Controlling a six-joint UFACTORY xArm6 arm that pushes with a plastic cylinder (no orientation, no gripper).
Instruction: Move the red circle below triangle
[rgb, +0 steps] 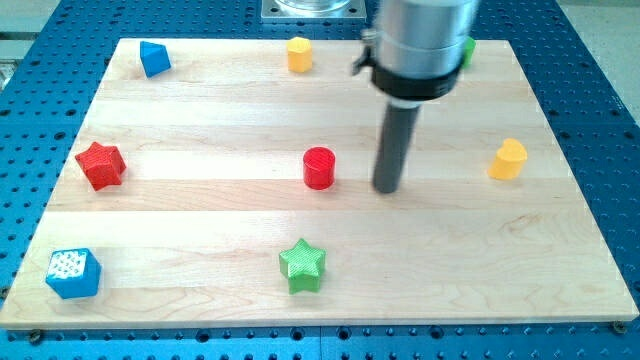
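— Is any text, label, brand, number or sign being shown anywhere around my tip (388, 188)?

— None is being shown that can be read. No lettering is being displayed on the rod above my tip, nor on the wooden board (200, 210) under it.

— And the blocks to the view's left of my tip?

— Nothing legible is being carried by them. A grid of small white dots is being shown on the top face of the blue cube (73, 273), far to the view's lower left of my tip, but no character or sign is being formed by it.
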